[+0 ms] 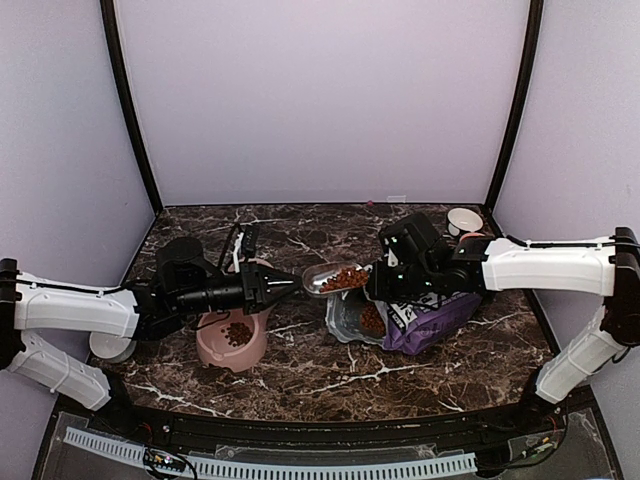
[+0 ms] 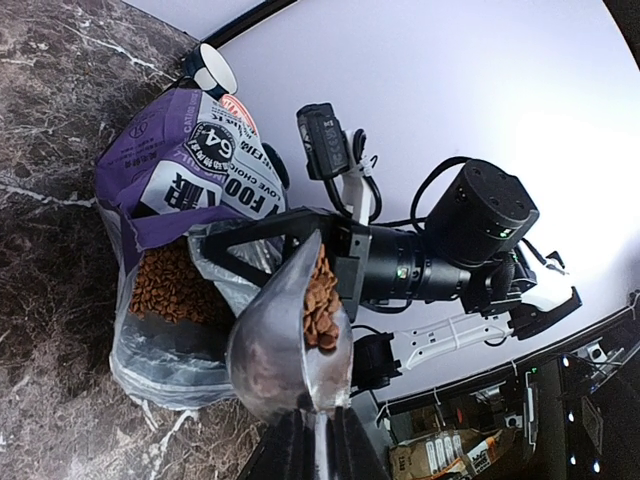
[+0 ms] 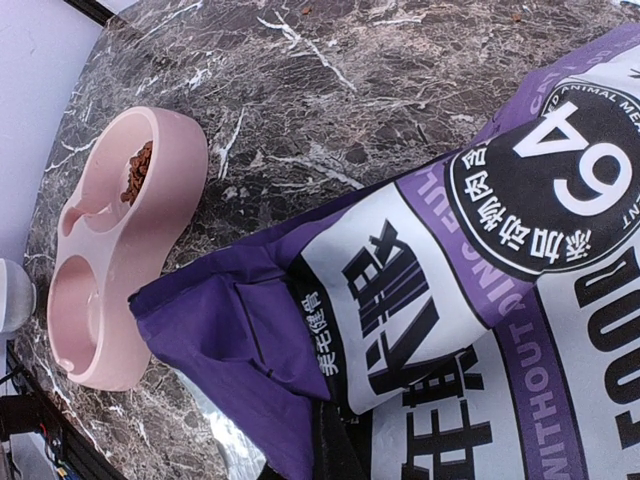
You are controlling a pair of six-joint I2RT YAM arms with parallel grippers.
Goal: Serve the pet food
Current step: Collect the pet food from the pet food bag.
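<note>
**Top view.** One dark marble desk (image 1: 420,375), two arms.
- The left claw (image 1: 292,284) is narrow, clamped on the handle of one silver metal scoop (image 1: 318,280).
- The scoop is in the air between bowl and bag. It carries pet food (image 1: 345,278), small dry reddish-brown kibble pellets.
- One pink plastic double bowl (image 1: 215,348) sits under the left arm, with pellets in it.
- One purple-and-white printed bag (image 1: 440,315) lies on its side, mouth towards the bowl, with pellets showing inside.
- That makes three lots of pet food: scoop, bowl, bag.
- The right claw (image 1: 375,290) is at the bag's upper lip.
- One small white cup (image 1: 464,220) stands in the back right corner.

**Left wrist.** Only here does the scoop show turned on edge, pellets piled against one rim. The bag's clear inner liner shows here and in the top view. The right claw's black fingers sit behind the scoop at that liner.

**Right wrist.** Only here do the bowl's two wells show apart, with pellets in one. The right claw is fully closed, pinching the bag's purple fold at the bottom edge.
</note>
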